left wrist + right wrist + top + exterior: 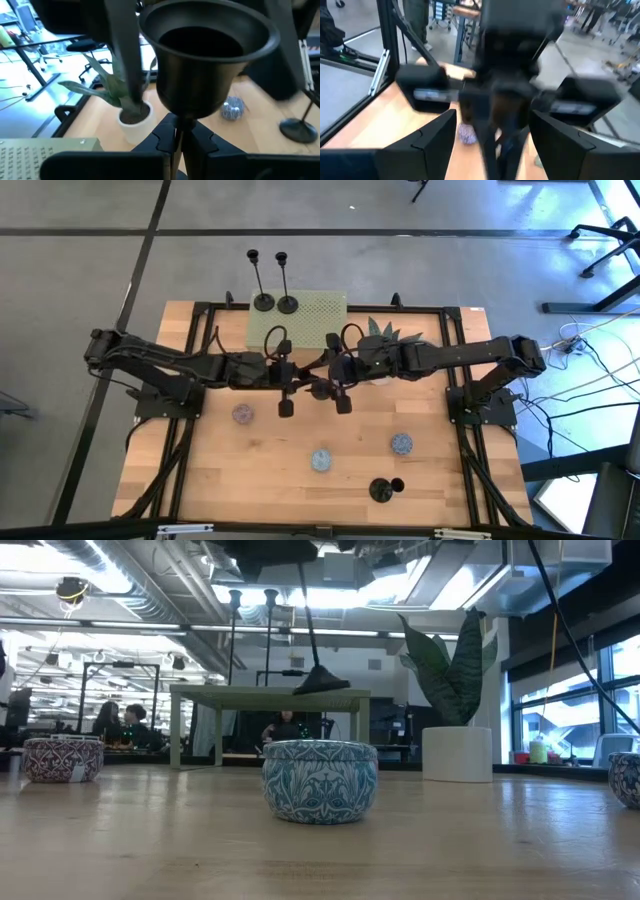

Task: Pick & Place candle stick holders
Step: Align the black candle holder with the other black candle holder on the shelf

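Observation:
Two black candlestick holders (262, 302) (287, 304) stand on their round bases at the far left of a green raised stand. A third holder (383, 489) is on the table at the near right. My left gripper (297, 380) is shut on a fourth holder (318, 678) at mid-table, above the wood. My right gripper (335, 383) faces it from the right, open. Its fingers (432, 142) stand on either side of the held holder's cup. I cannot tell whether they touch it. My left gripper pinches the holder's thin stem (176, 145) between its two fingers, just below the cup (207, 55). The fingers come level from the table's left. The holder is lifted clear and tilted, its base (320, 680) hanging lowest above the table.
A white pot with a green plant (385, 360) stands just behind my right gripper. Three small patterned tins (243, 414) (321, 460) (401, 444) sit on the near half of the table. A dark metal frame runs along the table's edges.

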Tool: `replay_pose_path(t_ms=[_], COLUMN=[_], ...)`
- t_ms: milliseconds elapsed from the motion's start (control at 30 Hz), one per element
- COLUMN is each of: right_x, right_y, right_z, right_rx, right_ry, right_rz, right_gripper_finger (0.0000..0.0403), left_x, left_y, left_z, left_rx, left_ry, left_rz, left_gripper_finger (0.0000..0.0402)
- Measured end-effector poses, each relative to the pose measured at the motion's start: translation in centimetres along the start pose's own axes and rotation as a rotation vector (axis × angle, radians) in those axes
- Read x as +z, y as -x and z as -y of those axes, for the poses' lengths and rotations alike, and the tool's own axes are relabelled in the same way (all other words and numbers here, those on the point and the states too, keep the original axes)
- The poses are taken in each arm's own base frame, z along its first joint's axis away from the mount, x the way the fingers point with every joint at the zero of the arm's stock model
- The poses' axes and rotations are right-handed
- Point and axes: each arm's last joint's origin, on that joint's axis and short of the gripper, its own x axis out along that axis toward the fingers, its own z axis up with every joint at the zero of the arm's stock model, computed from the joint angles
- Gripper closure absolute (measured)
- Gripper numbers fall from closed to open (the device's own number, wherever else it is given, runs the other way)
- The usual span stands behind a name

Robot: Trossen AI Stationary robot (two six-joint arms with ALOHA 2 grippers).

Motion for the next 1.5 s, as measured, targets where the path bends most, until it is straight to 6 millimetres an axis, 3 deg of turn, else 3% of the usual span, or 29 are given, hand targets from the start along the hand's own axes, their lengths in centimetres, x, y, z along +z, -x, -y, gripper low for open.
replay_pose_path(t_ms=[367,1233,1500], right_x=[0.3,0.4,0.2], right_y=[-0.2,-0.1,-0.1], right_z=[0.2,0.7,1.4], right_rx=[-0.02,-0.036,-0.046], right_ry=[-0.012,-0.022,-0.065], right_rz=[0.047,0.06,0.059], right_gripper_finger=[0.0157,0.0267,0.0278], left_x=[0.0,0.6,0.6], left_y=[-0.1,-0.1,-0.1], left_z=[-0.6,-0.6,-0.7], left_rx=[0.021,0.02,0.027], left_ry=[0.007,-0.013,-0.012], left_rz=[0.004,0.068,0.067], left_gripper_finger=[0.0388,0.0388,0.0388])
